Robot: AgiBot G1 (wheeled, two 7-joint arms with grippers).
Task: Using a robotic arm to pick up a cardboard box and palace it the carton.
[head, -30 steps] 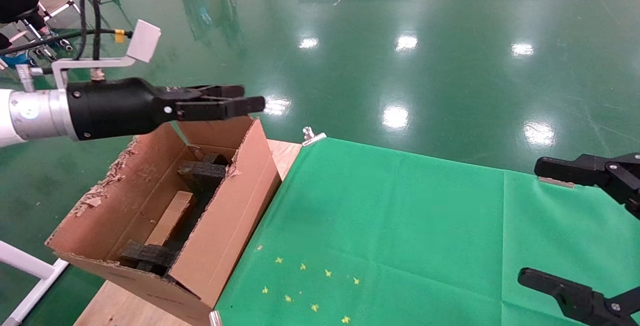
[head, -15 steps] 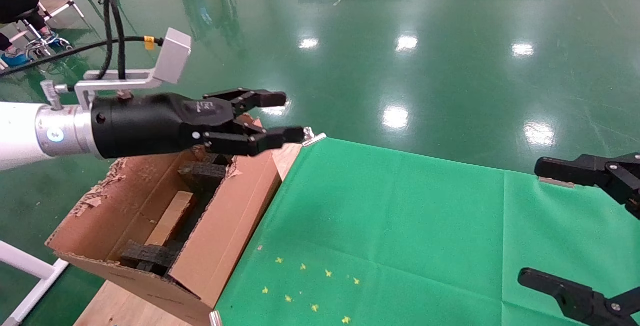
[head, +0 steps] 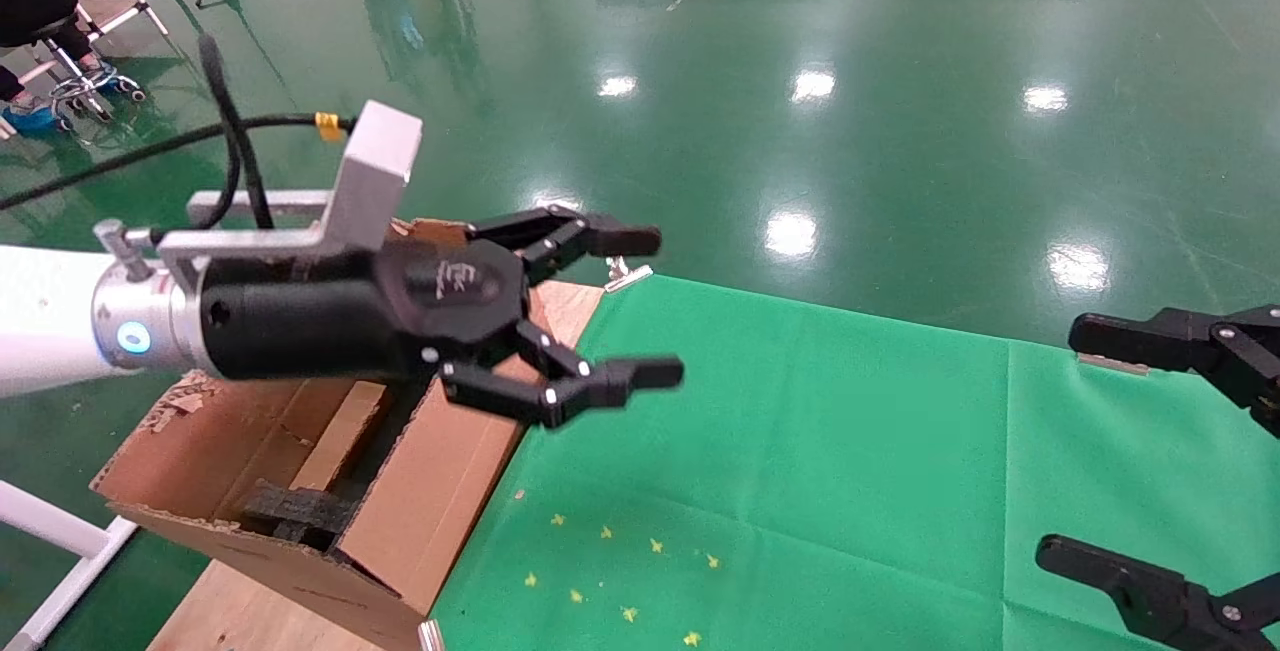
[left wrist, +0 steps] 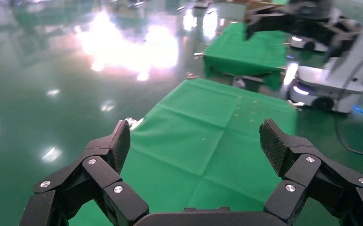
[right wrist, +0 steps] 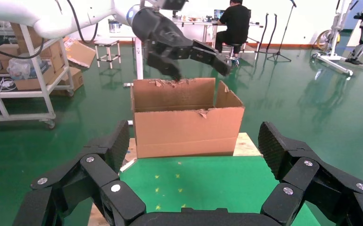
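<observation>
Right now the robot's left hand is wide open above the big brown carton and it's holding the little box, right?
Not quite. The left hand is wide open over the carton, but it holds nothing. The left wrist view shows only green cloth between its fingers.

The left gripper and its black wrist cover much of the carton in the head view, hiding its far flaps and most of the inside. Only one black foam piece and a pale strip of cardboard show there. The right gripper is cut off by the right edge, with just its two fingers visible.
</observation>
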